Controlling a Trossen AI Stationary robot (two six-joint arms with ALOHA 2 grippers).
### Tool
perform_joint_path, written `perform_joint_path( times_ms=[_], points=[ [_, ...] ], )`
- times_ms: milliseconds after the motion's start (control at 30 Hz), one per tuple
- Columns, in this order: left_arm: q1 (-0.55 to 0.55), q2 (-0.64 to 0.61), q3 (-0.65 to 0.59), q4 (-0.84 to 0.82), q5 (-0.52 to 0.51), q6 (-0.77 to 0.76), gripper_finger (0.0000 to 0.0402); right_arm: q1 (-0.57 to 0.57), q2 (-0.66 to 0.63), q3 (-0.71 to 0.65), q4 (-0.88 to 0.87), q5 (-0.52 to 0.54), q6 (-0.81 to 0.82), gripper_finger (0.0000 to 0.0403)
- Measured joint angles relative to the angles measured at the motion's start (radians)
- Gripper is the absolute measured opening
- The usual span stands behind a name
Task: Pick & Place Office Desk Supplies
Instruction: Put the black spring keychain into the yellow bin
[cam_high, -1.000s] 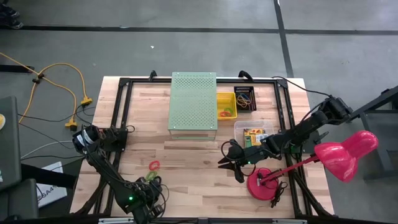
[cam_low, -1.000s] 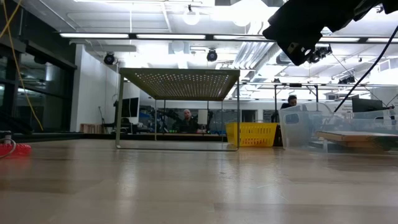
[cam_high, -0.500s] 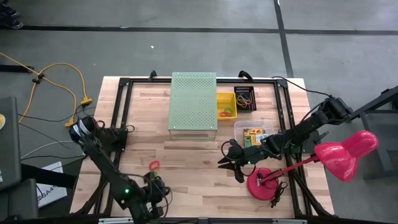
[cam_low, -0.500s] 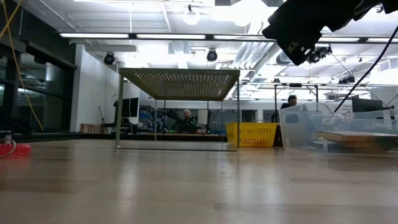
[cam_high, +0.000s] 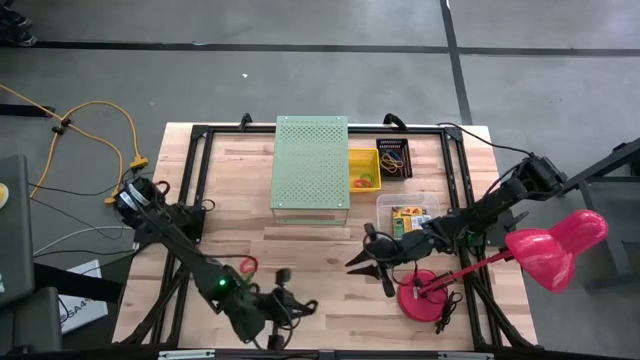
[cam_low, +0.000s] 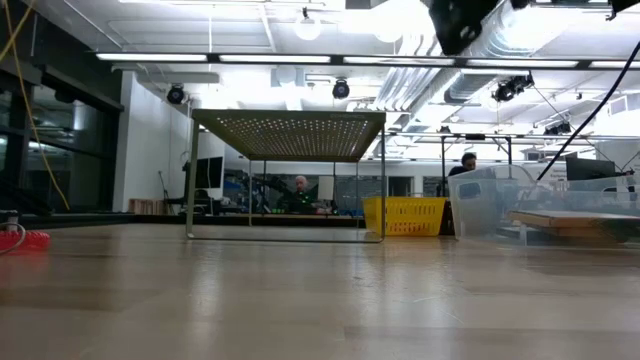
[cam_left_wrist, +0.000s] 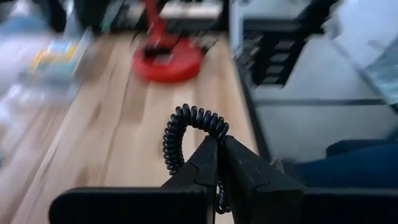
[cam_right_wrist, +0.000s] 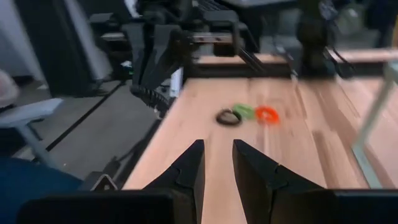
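Transport step: left hand (cam_left_wrist: 217, 163), clenched on black coiled band (cam_left_wrist: 186, 134), hovers above tabletop (cam_high: 310, 250); right hand (cam_high: 368, 258) waits, slightly parted, empty. Next: pass the band to the right hand.

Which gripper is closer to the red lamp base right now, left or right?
Right. The right gripper hovers just beside the red lamp base, over the table's middle. The left gripper, shut on a black coiled band, sits farther off at the front edge.
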Motion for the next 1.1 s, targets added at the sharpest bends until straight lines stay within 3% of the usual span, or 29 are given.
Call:
perform_joint_path(
  times_ms=[200,367,1100],
  points=[
    [0.033,-0.001,0.001,0.219,0.135,0.220,0.0008,0.035,0.000,0.000,0.042,-0.017,-0.116,0.0070],
    [0.072,-0.002,0.001,0.338,0.230,0.308,0.0008,0.064,0.000,0.000,0.089,-0.018,-0.189,0.0070],
    [0.285,-0.003,0.002,0.398,0.411,0.339,0.0009,0.061,0.000,0.000,0.169,0.046,-0.250,0.0070]
  ],
)
